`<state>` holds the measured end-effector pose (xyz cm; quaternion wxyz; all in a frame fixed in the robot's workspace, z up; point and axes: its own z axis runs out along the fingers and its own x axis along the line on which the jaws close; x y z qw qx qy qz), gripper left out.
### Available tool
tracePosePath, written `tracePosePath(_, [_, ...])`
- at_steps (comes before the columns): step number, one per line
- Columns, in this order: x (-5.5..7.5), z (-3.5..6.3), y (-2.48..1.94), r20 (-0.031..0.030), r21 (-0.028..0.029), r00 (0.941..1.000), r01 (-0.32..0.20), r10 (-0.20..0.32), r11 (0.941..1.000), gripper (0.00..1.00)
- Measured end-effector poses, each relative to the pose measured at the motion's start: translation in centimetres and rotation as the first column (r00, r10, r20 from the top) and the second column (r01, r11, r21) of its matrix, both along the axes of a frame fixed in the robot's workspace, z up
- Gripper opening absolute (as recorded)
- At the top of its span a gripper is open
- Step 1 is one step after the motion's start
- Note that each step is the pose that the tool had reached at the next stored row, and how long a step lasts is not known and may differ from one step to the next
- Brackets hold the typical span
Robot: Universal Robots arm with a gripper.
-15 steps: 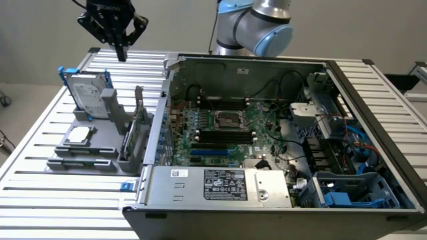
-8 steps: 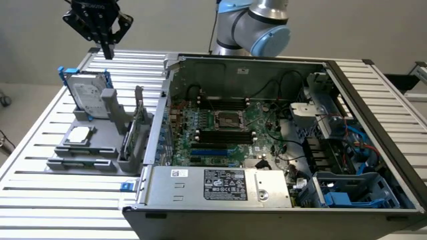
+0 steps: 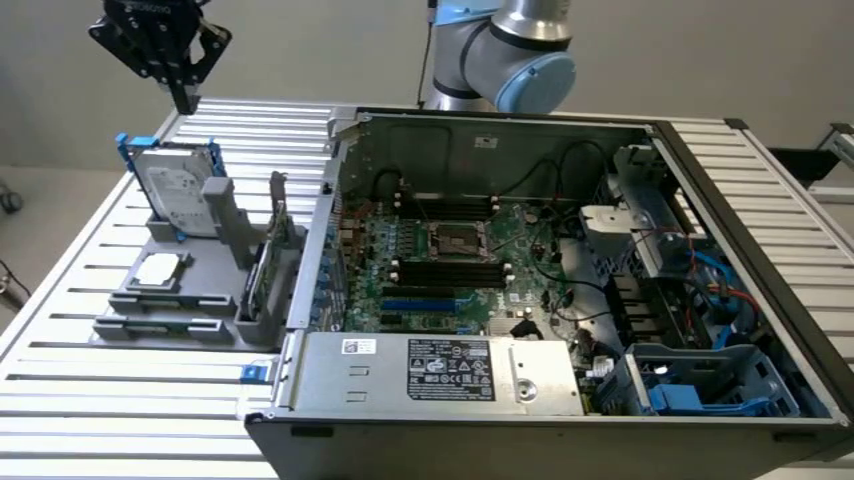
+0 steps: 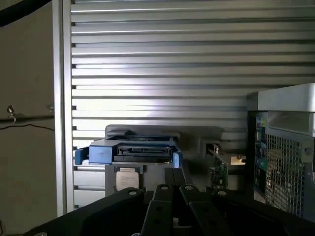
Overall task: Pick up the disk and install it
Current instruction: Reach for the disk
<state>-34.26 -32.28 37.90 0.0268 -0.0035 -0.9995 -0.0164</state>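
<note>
The disk [image 3: 176, 195] stands on edge, tilted a little, in the far slot of a grey holder [image 3: 160, 325] on the exterior view's left. Its blue carrier frames the silver body and its white label faces the camera. From the wrist view the disk [image 4: 130, 151] shows edge-on, with blue carrier ends sticking out on both sides.

Up above it hangs the gripper [image 3: 183, 100], well apart from the disk. Its fingers are pressed together to a point, carrying nothing, and in the wrist view they meet the same way [image 4: 173, 172].

On the holder, just in front of the disk, lies a small square silver chip [image 3: 158, 270]. A circuit board [image 3: 274, 265] stands upright in the slot nearest the computer.

Just beside the holder is the open computer case [image 3: 534, 122], lying on its side. Inside sit the motherboard [image 3: 441, 270], a silver labelled power supply [image 3: 441, 368] along the near edge, and a blue drive bay [image 3: 707, 385] at the exterior view's right corner.

All of this sits on a table of pale aluminium slats [image 3: 80, 400], with light gleaming off the ribs. Behind the case rises the robot arm [image 3: 514, 50], grey with a blue joint cap. A plain beige wall [image 3: 307, 50] closes off the back, and a strip of floor [image 3: 34, 230] shows off the table's left edge.
</note>
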Motion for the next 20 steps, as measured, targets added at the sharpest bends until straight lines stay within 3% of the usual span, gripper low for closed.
tracePosePath(7, [-3.0, 0.0, 0.61, 0.0001, -0.0214, 1.0, 0.0, 0.0, 0.9998, 0.11])
tracePosePath(11, [-3.8, -0.01, 1.28, 0.0008, -0.0394, 1.0, 0.0, 0.0, 0.9992, 0.11])
tracePosePath(20, [-3.8, 0.0, 1.28, 0.0008, -0.0396, 1.0, 0.0, 0.0, 0.9992, 0.11])
